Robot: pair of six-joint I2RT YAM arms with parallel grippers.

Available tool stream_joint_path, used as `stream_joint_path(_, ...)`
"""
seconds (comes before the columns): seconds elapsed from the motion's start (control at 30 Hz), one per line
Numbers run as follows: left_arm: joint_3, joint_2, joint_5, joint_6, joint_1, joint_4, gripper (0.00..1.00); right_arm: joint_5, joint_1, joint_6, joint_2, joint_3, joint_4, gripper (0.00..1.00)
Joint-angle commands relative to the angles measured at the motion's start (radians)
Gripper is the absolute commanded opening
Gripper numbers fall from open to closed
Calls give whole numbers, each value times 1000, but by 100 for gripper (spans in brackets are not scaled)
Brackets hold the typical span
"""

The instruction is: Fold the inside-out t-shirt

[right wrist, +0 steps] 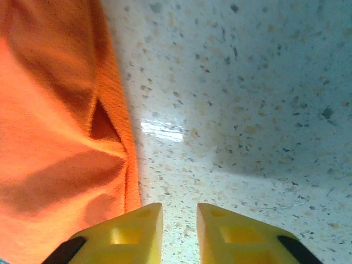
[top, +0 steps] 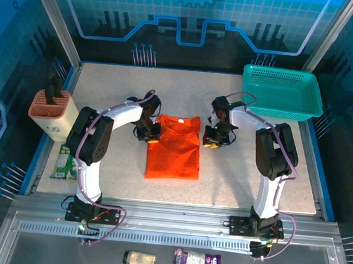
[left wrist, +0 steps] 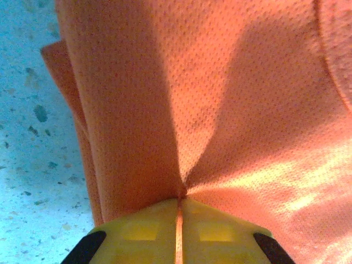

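The inside-out t-shirt (top: 174, 147) is bright orange and lies as a narrow folded rectangle in the middle of the table. My left gripper (top: 153, 136) sits at its upper left edge. In the left wrist view the yellow jaws of the left gripper (left wrist: 180, 204) are pinched on a fold of the orange cloth (left wrist: 220, 110), which puckers at the tips. My right gripper (top: 211, 141) hovers just off the shirt's upper right edge. In the right wrist view the right gripper (right wrist: 180, 212) stands slightly open over bare table, with the shirt's edge (right wrist: 66, 137) to its left.
A teal mesh basket (top: 282, 92) stands at the back right. A pink and cream holder (top: 53, 112) sits at the left edge, with a green packet (top: 64, 162) below it. Bare speckled tabletop (top: 253, 169) surrounds the shirt.
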Motion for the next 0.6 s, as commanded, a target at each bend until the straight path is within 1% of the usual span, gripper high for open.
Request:
stream_joint_path(0.0,16,-79,-14,11,8,-16,15,-67,-16,25,-4,48,29,29)
stream_joint_path(0.1,16,-113,-37,2,24,-23,21,-110,-11,27,36,84,42,34)
stream_joint_path(0.13,13,-119,-41,0,34,-25,22,-115,-7,28,49,98,45,36)
stream_joint_path(0.2,0,-128,-31,-5,65,-12,26,-123,-4,26,76,127,42,38)
stream_joint_path(0.4,-15,-112,31,-5,144,38,34,-128,4,25,102,164,29,39)
stream_joint_path(0.57,14,-57,79,-5,156,61,35,-119,6,21,97,163,16,39)
